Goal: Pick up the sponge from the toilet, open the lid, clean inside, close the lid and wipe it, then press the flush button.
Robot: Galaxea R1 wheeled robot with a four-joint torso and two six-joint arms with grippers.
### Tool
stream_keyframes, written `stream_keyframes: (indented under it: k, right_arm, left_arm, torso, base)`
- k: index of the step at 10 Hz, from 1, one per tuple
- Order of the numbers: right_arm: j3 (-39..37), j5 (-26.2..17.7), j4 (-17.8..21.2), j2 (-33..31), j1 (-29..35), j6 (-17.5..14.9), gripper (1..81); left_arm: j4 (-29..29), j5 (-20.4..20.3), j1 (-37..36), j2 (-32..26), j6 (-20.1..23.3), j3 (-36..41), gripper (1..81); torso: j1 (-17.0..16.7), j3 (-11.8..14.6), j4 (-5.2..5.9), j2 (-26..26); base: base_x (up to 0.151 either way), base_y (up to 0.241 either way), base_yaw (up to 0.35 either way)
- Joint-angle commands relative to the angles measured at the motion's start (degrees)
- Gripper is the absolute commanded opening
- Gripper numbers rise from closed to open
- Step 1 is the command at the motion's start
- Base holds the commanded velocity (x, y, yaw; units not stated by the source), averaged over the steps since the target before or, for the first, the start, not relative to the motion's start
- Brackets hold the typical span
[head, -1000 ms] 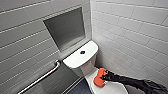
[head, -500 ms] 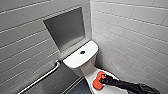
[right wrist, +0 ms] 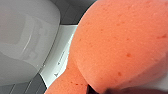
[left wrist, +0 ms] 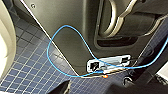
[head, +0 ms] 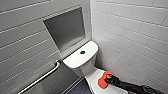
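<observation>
1 claw does the work: right claw (head: pixel 108 81) clamped on the small red-orange soft sponge (head: pixel 102 79); sponge face against, or just above, the white glossy oval lid (head: pixel 93 78) of the white ceramic toilet (head: pixel 83 67); contact not resolvable from the head view; lid lies down, closed. Right wrist view: foam bulging close to the lens, pale lid surface beside it.

Risks, judged:
1. glossy plastic under soft foam; a sideways drag may roll the sponge out of the grip if the clamp holds its edge alone;
2. too hard a push may squash the foam until the claw tips scrape the lid;
3. sponge sits near the lid's wall-side rim; a slip there drops it to the dark blue tiled floor (left wrist: pixel 30 65).

Surroundings: small round dark flush button (head: pixel 82 52) in the flat tank top (head: pixel 75 60), well apart from the sponge; pale tiled wall (head: pixel 130 37) close on the arm's side, limits swing; metal grab bar (head: pixel 41 78) and recessed niche (head: pixel 66 28) on the other wall, away from the work; thin blue cable (left wrist: pixel 57 32) looped across the robot body.
</observation>
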Motion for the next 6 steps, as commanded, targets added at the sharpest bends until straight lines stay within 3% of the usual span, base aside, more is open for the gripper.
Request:
stream_keyframes:
  k: [1, 4, 6]
  right_arm:
    - [2.6, -1.6, 0.4, -1.4, 4.2, 0.5, 1.0]
    - [4.8, 0.1, 0.5, -4.3, -0.3, 1.7, 1.0]
    - [15.6, 1.9, 0.3, -10.8, -2.8, 1.6, 1.0]
  left_arm:
    - [-0.6, 5.0, 1.0, -0.9, 0.4, 0.1, 81.1]
    - [-0.5, 5.0, 1.0, -1.0, 0.4, 0.2, 81.1]
    - [-0.5, 5.0, 1.0, -1.0, 0.4, 0.3, 81.1]
  torso:
    - [0.0, 0.0, 0.0, 0.0]
    - [0.0, 0.0, 0.0, 0.0]
    - [0.0, 0.0, 0.0, 0.0]
  base:
    - [0.0, 0.0, 0.0]
    - [0.0, 0.0, 0.0]
    - [0.0, 0.0, 0.0]
